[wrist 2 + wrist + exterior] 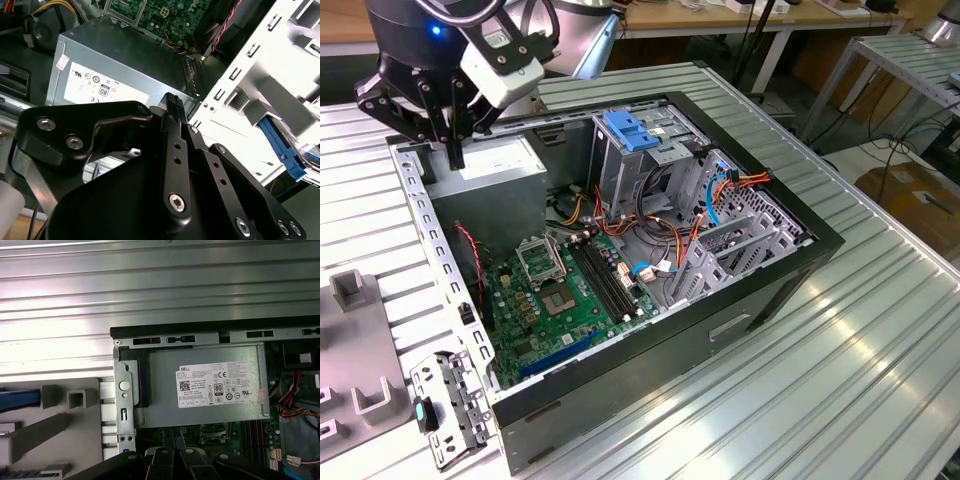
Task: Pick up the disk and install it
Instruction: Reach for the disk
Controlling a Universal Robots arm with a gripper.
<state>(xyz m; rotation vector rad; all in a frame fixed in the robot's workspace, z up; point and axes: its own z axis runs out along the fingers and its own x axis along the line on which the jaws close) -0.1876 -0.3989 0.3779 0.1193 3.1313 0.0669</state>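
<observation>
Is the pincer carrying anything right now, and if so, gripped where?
Nothing is held. The pincer is shut and empty, hanging over the grey power supply box.

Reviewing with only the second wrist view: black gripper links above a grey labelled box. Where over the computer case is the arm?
Observer: Exterior view: the gripper hangs above the power supply, at the corner of the case on the exterior view's left.
Operator: Is the drive cage near?
Observer: The drive cage stands mid-case, apart from the gripper, a blue latch on top.
Operator: And outside the case?
Observer: In the first wrist view a grey fixture lies beside it, with a blue strip on it.
</observation>
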